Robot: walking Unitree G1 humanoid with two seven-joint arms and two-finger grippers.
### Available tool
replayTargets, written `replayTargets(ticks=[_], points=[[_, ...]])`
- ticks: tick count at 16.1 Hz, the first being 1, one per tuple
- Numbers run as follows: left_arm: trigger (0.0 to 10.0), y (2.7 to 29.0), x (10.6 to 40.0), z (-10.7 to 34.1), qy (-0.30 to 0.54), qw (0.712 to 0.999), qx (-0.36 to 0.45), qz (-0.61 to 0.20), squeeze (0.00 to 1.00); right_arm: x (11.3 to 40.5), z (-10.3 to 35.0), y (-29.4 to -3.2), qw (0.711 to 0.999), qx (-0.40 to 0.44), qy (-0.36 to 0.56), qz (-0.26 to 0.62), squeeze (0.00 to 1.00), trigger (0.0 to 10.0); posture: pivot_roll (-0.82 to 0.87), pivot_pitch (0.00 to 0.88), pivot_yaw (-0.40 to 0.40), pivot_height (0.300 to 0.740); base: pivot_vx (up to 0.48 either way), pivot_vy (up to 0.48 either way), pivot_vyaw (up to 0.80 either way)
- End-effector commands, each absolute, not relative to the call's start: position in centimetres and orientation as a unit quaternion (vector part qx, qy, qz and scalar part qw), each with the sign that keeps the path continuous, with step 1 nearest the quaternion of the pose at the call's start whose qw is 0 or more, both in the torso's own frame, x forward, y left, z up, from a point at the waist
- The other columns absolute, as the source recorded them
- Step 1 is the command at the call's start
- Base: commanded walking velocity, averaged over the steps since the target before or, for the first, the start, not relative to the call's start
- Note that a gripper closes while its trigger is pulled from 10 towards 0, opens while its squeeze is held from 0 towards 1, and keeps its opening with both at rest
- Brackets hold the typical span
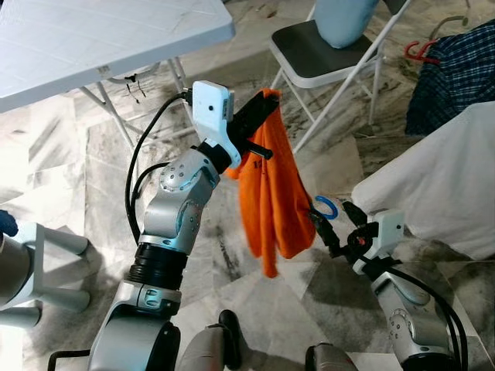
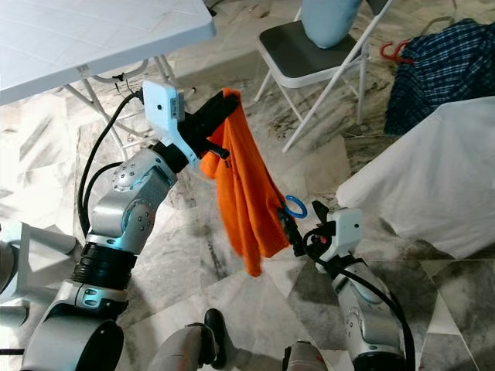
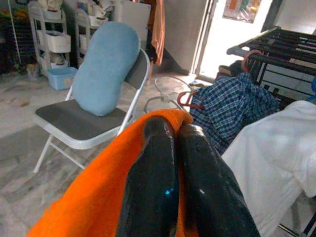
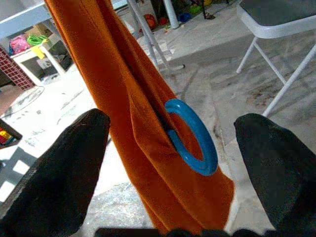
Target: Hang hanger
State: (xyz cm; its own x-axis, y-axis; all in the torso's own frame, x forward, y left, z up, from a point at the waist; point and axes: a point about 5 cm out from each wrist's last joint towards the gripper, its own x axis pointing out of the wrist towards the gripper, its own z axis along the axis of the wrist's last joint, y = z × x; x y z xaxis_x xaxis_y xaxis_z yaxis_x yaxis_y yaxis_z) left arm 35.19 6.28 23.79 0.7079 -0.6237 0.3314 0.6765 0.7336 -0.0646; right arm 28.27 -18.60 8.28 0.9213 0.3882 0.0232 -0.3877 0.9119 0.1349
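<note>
Left eye view: the left end effector [image 1: 259,116], mid-frame, pinches the top of an orange garment [image 1: 271,193] that hangs long-axis vertical. A blue hanger hook [image 1: 326,206] juts from its lower right edge, toward the right end effector [image 1: 329,228].

Left wrist view: its fingers [image 3: 153,187] are pressed together on the orange cloth, with the drying rack [image 3: 276,44] at upper right.

Right wrist view: spread fingers [image 4: 59,168] flank the hook, centre frame. Best to close squarely on the hook before the left releases.
</note>
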Motion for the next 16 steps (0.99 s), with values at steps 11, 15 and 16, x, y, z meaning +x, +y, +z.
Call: replayTargets(ticks=[11, 15, 16], points=[[4.9, 6.1, 33.7, 27.0, -0.195, 0.891, -0.084, -0.400, 0.00, 29.8, 6.8, -18.1, 0.981, 0.039, 0.024, 0.189, 0.00, 10.0, -0.01, 0.214, 0.159, 0.740, 0.000, 0.000, 0.00], [4.7, 6.2, 33.2, 27.2, -0.196, 0.886, -0.079, -0.413, 0.00, 31.5, 7.7, -19.1, 0.993, 0.030, 0.006, 0.118, 0.00, 10.0, 0.01, 0.216, 0.159, 0.740, 0.000, 0.000, 0.00], [4.6, 6.2, 33.1, 27.3, -0.196, 0.886, -0.079, -0.414, 0.00, 31.8, 7.7, -19.3, 0.994, 0.035, 0.007, 0.102, 0.00, 10.0, 0.01, 0.217, 0.157, 0.740, 0.000, 0.000, 0.00]])
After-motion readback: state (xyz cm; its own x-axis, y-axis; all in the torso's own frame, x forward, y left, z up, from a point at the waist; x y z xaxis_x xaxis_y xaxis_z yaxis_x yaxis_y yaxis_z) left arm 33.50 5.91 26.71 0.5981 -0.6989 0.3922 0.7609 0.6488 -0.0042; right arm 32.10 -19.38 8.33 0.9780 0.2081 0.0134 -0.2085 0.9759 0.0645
